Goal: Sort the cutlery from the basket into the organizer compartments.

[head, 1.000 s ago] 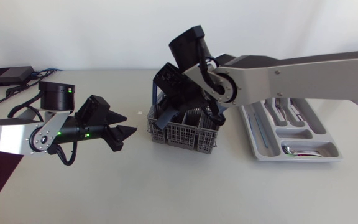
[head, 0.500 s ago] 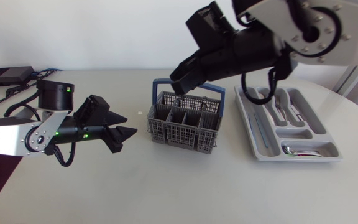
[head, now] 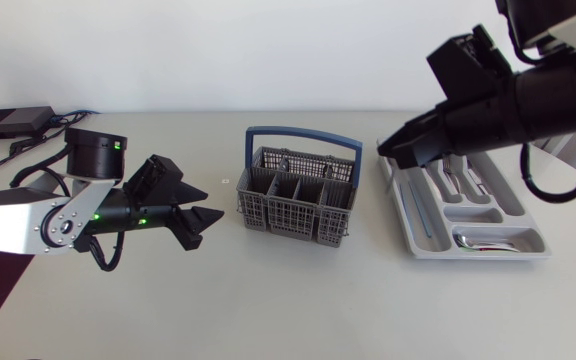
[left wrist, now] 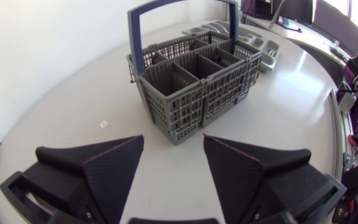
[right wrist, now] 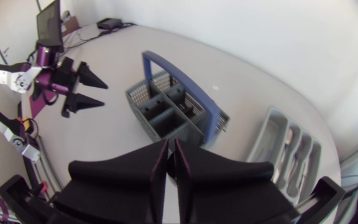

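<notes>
- The left gripper (left wrist: pixel 174 138) hangs low over the worktop (head: pixel 298 300), left of the basket and pointing at it. Its 2 fingers are spread wide with nothing between them.
- The grey mesh basket (head: pixel 294 200) stands in the middle, its blue handle (head: pixel 303 133) upright. It has several compartments, and I cannot make out any cutlery in them for certain.
- Cutlery is probably light, stiff and smooth, so likely to slip or swing. I would pinch a piece across its flat sides, partway along the handle.
- The right gripper (head: pixel 386 150) is raised between the basket and the organizer, over the organizer's far left corner. Its fingers are pressed almost together. I cannot tell whether a thin piece is caught between them.
- The grey organizer (head: pixel 480 257) lies at the right. Forks (head: pixel 452 175) lie in a far lengthwise compartment, and a spoon (head: pixel 473 240) in the near crosswise 1.
</notes>
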`<state>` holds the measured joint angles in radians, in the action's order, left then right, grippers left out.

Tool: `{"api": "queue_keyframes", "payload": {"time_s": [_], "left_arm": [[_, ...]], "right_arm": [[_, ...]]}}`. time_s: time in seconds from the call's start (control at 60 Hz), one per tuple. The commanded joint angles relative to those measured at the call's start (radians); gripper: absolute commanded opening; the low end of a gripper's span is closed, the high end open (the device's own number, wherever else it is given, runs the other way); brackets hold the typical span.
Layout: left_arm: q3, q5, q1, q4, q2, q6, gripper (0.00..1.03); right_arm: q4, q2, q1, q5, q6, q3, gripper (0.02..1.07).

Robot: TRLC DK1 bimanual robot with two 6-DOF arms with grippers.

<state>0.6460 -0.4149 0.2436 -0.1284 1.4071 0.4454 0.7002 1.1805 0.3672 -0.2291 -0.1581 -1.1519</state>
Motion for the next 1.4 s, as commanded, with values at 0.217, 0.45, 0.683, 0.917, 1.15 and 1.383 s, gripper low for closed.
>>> {"api": "queue_keyframes", "payload": {"time_s": [0.217, 0.45, 0.683, 0.917, 1.15, 1.383], "left_arm": [[0.02, 0.03, 0.017, 0.027, -0.014, -0.017, 0.67], [0.017, 0.033, 0.017, 0.035, -0.023, -0.017, 0.67], [0.009, 0.033, 0.014, 0.035, -0.025, -0.016, 0.67], [0.007, 0.033, 0.0, 0.03, -0.026, -0.011, 0.67], [0.009, 0.033, -0.003, 0.027, -0.026, -0.01, 0.67], [0.023, 0.033, -0.006, 0.027, -0.019, -0.011, 0.67]], "right_arm": [[-0.045, -0.056, -0.274, 0.125, -0.106, 0.256, 0.07], [-0.215, -0.067, -0.442, 0.197, -0.205, 0.388, 0.07], [-0.441, 0.004, -0.496, 0.327, -0.284, 0.485, 0.07], [-0.565, 0.093, -0.507, 0.393, -0.305, 0.535, 0.07], [-0.775, 0.234, -0.511, 0.447, -0.348, 0.606, 0.1], [-0.866, 0.315, -0.485, 0.465, -0.359, 0.646, 0.39]]}}
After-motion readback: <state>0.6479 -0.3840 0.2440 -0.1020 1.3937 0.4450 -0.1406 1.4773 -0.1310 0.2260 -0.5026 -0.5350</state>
